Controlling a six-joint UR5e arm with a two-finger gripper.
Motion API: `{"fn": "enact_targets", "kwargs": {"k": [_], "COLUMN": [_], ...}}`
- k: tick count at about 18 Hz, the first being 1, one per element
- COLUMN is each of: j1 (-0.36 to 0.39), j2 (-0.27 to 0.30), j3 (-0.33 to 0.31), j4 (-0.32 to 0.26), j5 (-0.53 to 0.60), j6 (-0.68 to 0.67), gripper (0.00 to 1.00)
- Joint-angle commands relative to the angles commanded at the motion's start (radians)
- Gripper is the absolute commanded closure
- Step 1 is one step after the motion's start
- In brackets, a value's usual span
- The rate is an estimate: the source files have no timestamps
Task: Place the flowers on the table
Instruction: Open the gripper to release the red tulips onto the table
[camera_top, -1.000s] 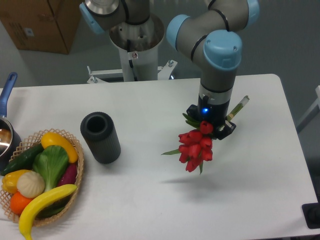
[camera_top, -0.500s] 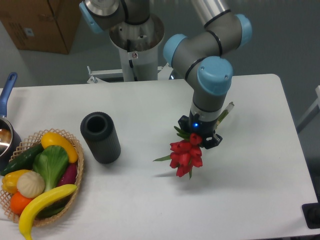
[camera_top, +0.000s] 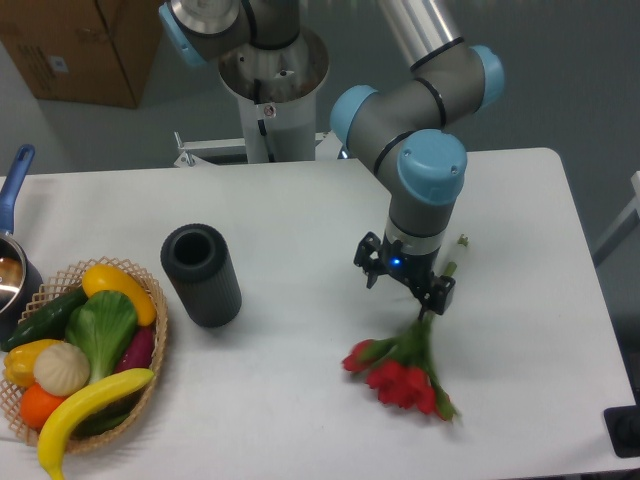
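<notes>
White worktop (camera_top: 520, 200): left of the black cylinder (camera_top: 201, 274) sits a wicker basket (camera_top: 152, 350) of toy produce; right of it the tool (camera_top: 404, 280) hovers spread wide, flowers (camera_top: 398, 370) lying loose just below.

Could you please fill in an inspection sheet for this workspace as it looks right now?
Surface: white table, matte, no spills seen.
Job's things: flowers lying on the table, red heads toward the front edge, stems running up under the gripper.
Clutter: black cylinder standing left of centre; wicker basket of toy fruit and vegetables at the left; pot at the left edge.
Grippers: gripper open, just above the stems.
Cables: nothing seen.
Surroundings: cardboard box on the floor behind the table; robot pedestal.
</notes>
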Motion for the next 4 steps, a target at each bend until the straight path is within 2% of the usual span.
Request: {"fn": "enact_targets", "kwargs": {"k": [4], "j1": [0.025], "j2": [0.003], "j3": [0.014], "j4": [-0.003], "j5": [-0.002], "j6": [-0.002], "gripper": [0.00]}}
